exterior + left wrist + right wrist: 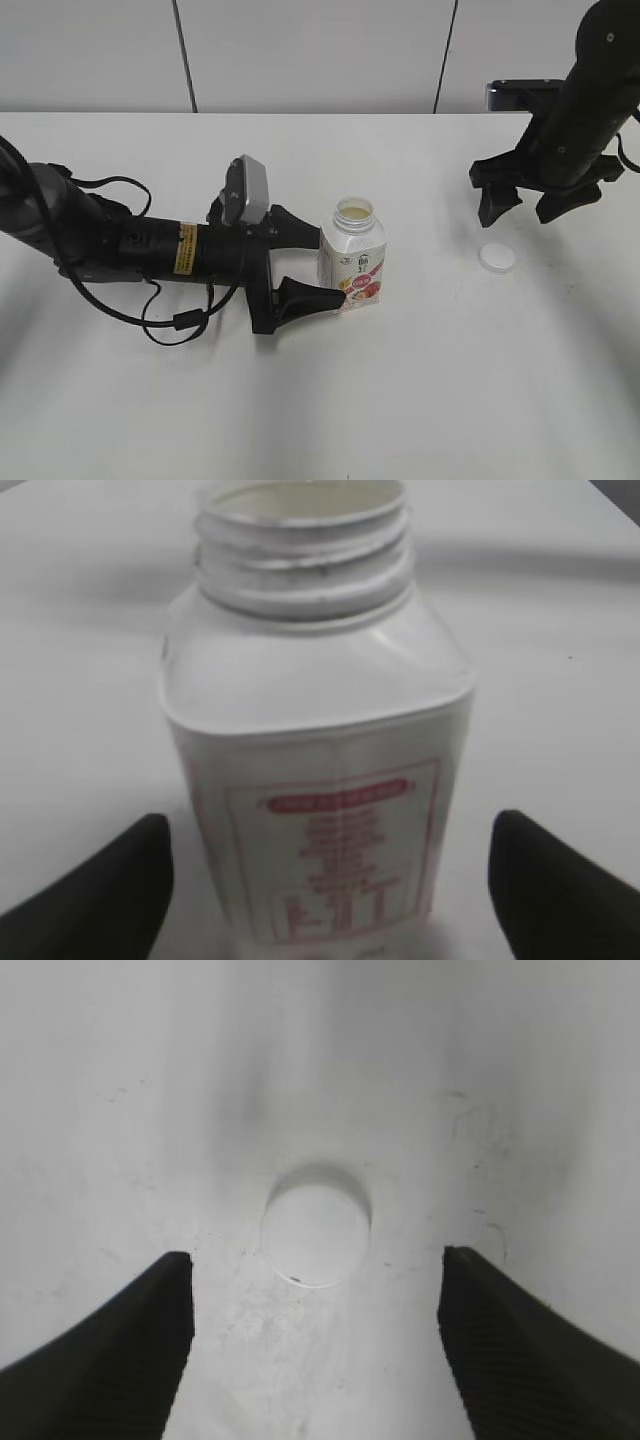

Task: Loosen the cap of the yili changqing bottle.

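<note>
Two grippers open | bottle (352,255) mid-tabletop, neck bare, between left gripper (312,262) fingers, ungripped | cap (497,258) lies toward right edge under right gripper (538,205) | risk: retreating left fingers could tip the bottle.

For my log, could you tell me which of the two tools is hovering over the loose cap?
The right tool, open above the cap on the table; the left tool straddles the bottle.

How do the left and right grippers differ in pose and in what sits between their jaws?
The left gripper lies low and horizontal, jaws open around the small white plastic bottle with the fruit-print label; whether they touch it is unclear. The right gripper points downward, raised, jaws open above the small round white cap lying on the table. Both are black.
</note>
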